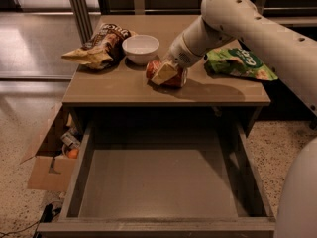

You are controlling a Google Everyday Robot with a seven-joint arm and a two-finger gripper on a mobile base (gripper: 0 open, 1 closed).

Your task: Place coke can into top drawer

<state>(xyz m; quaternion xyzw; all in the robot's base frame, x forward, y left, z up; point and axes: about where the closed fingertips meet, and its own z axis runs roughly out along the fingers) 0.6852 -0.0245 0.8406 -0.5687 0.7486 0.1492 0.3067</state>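
The coke can [177, 78] lies on its side on the cabinet top [114, 86], just right of the white bowl. My gripper [166, 73] comes down from the upper right and is shut on the can, one cream finger [162, 74] across its front. The can still rests on the cabinet top. The top drawer [78, 178] is pulled fully open below, towards the camera, and its flat bottom is bare.
A white bowl [140, 48] and a brown-yellow chip bag [98, 46] sit at the back left of the top. A green chip bag [240, 63] lies at the right, behind my arm. A cardboard box [45, 158] with clutter stands on the floor at the left.
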